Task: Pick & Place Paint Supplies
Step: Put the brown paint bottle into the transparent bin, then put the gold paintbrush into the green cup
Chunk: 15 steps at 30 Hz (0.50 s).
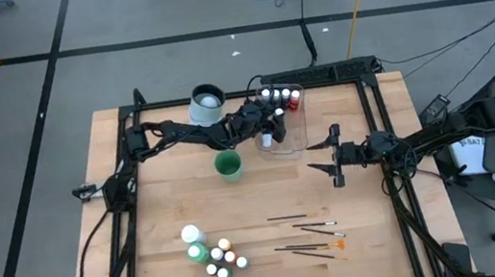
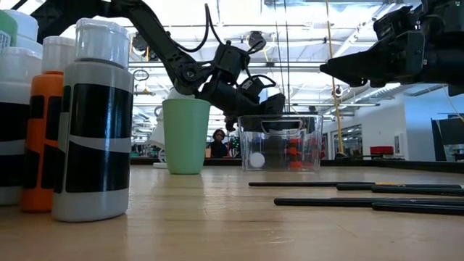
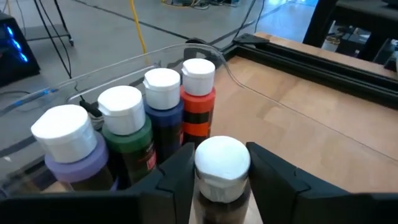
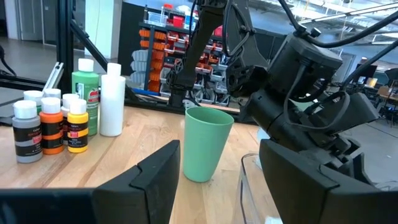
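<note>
Left gripper [image 3: 217,186] is hanging over the clear rectangular plastic tub [image 1: 298,136], fingers straddling a small white-capped paint bottle [image 3: 222,163] standing upright, long axis vertical. Fingers are sitting just beside the bottle on both sides; can't tell whether they're gripping or letting go. Judging by that, the drop into the tub is what's in hand.

Tub is already holding a row of 4 white-capped bottles: a lilac bottle [image 3: 69,146], a dark green bottle [image 3: 124,127], a navy bottle [image 3: 163,109] and a red-orange bottle [image 3: 199,99], all upright, just beyond the one between the fingers.

Right gripper [image 1: 333,158] is waiting beside the tub, fingers spread, holding nothing.

Plain green plastic cup [image 1: 228,165] is standing near the tub; contents not visible.

Remaining bottle cluster [image 1: 213,252] and thin dark-handled brushes [image 1: 304,232] are lying well apart from the tub, on the wooden table [image 1: 159,199]'s near side. Brushes are nearer the right arm.
</note>
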{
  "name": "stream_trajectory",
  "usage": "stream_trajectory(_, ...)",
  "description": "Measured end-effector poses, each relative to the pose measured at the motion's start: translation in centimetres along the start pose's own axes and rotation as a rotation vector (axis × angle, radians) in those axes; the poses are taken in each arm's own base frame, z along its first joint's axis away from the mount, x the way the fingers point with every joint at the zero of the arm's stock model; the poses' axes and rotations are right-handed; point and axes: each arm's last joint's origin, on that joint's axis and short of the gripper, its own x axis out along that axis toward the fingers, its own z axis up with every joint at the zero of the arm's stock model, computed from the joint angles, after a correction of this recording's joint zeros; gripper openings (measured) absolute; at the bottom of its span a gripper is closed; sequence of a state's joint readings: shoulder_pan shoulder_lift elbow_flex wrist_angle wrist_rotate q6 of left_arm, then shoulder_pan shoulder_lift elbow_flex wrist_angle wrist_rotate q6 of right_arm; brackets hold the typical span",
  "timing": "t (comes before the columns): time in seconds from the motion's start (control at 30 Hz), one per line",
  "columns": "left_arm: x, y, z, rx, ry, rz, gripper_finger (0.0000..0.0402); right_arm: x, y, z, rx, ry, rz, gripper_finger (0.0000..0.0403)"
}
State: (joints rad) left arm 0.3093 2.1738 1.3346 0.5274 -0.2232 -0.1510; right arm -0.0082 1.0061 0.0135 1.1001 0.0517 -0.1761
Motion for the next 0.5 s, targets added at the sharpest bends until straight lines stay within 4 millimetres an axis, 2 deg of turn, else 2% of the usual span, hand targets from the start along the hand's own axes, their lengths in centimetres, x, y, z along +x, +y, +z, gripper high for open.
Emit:
stream_trajectory(0.17,-0.3,-0.2,0.4,0.065,0.001,-0.001,0.0123,0.0,0.0,0.0,0.0,0.0,0.0,0.0212)
stream_trajectory(0.3,-1.7,-1.1,2.5,0.134,-0.029,-0.018,0.0141,0.0,0.0,0.0,0.0,0.001,0.0,0.0212)
stream_trajectory(0.5,-3.7,-2.2,4.7,0.18,-0.039,0.053,0.0167,0.0,0.0,0.0,0.0,-0.003,0.0,0.0212)
